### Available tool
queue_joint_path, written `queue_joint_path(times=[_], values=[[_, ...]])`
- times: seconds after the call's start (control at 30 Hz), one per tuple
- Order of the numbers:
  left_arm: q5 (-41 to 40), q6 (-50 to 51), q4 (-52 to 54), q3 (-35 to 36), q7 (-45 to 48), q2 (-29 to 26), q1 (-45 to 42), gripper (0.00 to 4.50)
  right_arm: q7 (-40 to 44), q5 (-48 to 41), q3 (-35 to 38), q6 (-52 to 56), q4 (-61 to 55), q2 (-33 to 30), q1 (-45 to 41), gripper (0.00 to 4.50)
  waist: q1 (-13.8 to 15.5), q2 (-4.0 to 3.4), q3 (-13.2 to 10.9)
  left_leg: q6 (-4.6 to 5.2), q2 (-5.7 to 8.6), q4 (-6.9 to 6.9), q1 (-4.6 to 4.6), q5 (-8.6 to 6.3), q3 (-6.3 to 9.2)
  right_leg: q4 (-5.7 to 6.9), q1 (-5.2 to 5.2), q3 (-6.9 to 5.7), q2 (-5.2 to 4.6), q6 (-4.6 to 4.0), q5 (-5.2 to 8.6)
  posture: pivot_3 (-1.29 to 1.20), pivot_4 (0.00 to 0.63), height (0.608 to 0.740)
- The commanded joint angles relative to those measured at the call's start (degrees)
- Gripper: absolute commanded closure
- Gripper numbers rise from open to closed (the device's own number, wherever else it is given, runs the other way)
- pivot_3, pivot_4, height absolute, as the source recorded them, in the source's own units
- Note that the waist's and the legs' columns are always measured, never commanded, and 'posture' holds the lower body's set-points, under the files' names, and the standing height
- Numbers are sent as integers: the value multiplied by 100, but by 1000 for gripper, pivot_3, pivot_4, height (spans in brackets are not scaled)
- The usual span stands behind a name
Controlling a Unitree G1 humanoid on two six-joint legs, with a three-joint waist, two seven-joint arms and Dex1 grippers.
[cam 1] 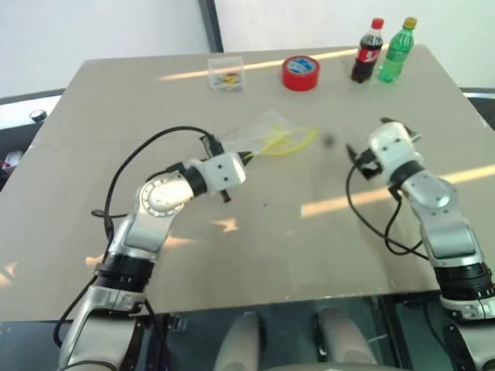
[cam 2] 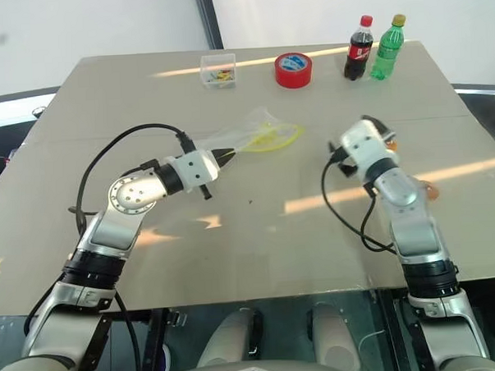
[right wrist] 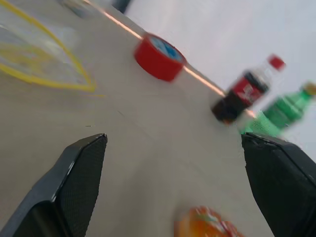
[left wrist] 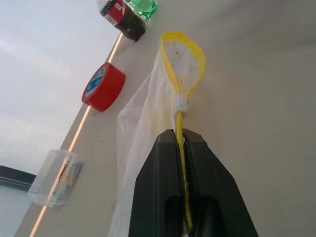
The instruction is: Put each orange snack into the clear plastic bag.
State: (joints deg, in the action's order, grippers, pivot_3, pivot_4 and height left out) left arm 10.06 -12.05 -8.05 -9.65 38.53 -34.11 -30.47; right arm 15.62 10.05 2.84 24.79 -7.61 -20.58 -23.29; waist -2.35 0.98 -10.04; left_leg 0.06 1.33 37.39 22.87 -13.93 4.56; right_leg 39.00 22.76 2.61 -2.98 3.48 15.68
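We hold the bag mouth while one orange snack waits beside our open right gripper.

The orange snack (right wrist: pixel 207 224) lies at the lower middle of the right wrist view, on the table (cam 1: pixel 234 260) between our spread right fingers; in the right eye view it peeks out at right of centre. We judge it light, glossy and probably slippery, best pinched across its flat oval sides without squeezing hard. The clear plastic bag (cam 1: pixel 266 134) sits just above centre in the left eye view, thin, crinkly and floppy, its yellow seal strip (left wrist: pixel 183 64) looped open. Our left gripper (left wrist: pixel 183 143) is pressed together on that strip. Our right gripper (right wrist: pixel 175 163) stands wide, holding nothing.
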Motion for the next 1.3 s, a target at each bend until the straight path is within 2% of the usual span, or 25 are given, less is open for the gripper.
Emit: queue_joint_path(times=[0.03, 0.2, 0.4, 0.57, 0.77, 0.8, 0.87, 0.93, 0.97, 1.03, 1.13, 1.2, 1.3], values=[[46, 13, 165, 21, -82, 45, -77, 4500, -510, -153, 490, 1154, -123, 307, -414, 49, -2, -1, 0, 0, 0, 0, 1, 0, -2, 1, 2, 2, 0, 0, 0, 0, 150, 740], [114, 74, 195, 0, -75, 75, -33, 4500, -1165, -590, 1112, 2070, 369, 994, -1193, 49, -11, -1, 0, 0, 1, -1, 1, 0, -6, 0, 3, 5, -1, 0, 0, 0, 150, 740], [183, 179, 275, -23, -68, 118, 24, 4500, -1980, -782, 1570, 1940, 1545, 1251, -1788, 49, 25, -1, 0, 0, 5, -4, 5, 0, -2, -5, 4, 1, -7, 0, 0, 0, 150, 740], [209, 231, 369, -8, -60, 110, 103, 4500, -2369, -741, 1506, 1483, 2208, 1199, -1830, 49, -4, -2, 1, 0, 6, -5, 6, 0, -5, -6, 5, 3, -9, 0, 0, 0, 150, 740], [242, 262, 404, -7, -77, 109, 112, 4500, -2426, -666, 1196, 893, 2921, 1143, -1892, 49, -49, -2, 1, 0, 3, -5, 0, 0, -12, 0, 5, 8, -3, 0, 0, 0, 150, 740], [242, 269, 411, -5, -81, 111, 110, 4500, -2418, -622, 1124, 762, 3006, 1102, -1896, 433, -63, -2, 1, 0, 3, -5, -1, 0, -13, 0, 5, 9, -3, 0, 0, 0, 150, 740], [239, 280, 428, -1, -88, 119, 116, 4500, -2390, -522, 969, 475, 3110, 1001, -1886, 826, -100, -1, 1, 0, 2, -5, -1, 0, -13, 0, 5, 10, -3, 0, 0, 0, 150, 740], [232, 295, 450, 7, -96, 126, 131, 4500, -2352, -379, 751, 156, 3111, 868, -1827, 1740, -122, -2, 1, 0, 2, -5, -1, 0, -14, 0, 5, 11, -3, 0, 0, 0, 150, 740], [231, 301, 459, 11, -102, 128, 140, 4500, -2290, -330, 643, 68, 3048, 812, -1775, 1953, -142, -2, 1, 0, 2, -5, -1, 0, -14, 0, 5, 12, -3, 0, 0, 0, 150, 740], [234, 313, 475, 14, -115, 131, 153, 4500, -2225, -224, 462, -67, 2877, 723, -1648, 2939, -155, -2, 1, 0, 2, -6, -1, 0, -14, 0, 6, 12, -3, 0, 0, 0, 150, 740], [224, 346, 523, 43, -174, 162, 186, 4500, -1878, -33, 28, -476, 2219, 526, -1248, 4094, -145, -2, 1, 0, 0, -8, 3, 0, -11, -3, 8, 10, -3, 0, 0, 0, 150, 740], [219, 351, 545, 61, -209, 171, 207, 4500, -1390, -18, -312, -799, 1653, 358, -927, 4094, -127, -3, 0, 1, 1, -9, 7, 0, -10, -6, 9, 10, -5, 0, 0, 0, 150, 740], [164, 394, 577, 99, -224, 179, 217, 4500, -333, -467, -755, -816, 591, 260, -422, 4094, -118, -3, 0, 1, 1, -7, 10, -1, -11, -8, 11, 10, -6, 1, 0, 0, 150, 740]])
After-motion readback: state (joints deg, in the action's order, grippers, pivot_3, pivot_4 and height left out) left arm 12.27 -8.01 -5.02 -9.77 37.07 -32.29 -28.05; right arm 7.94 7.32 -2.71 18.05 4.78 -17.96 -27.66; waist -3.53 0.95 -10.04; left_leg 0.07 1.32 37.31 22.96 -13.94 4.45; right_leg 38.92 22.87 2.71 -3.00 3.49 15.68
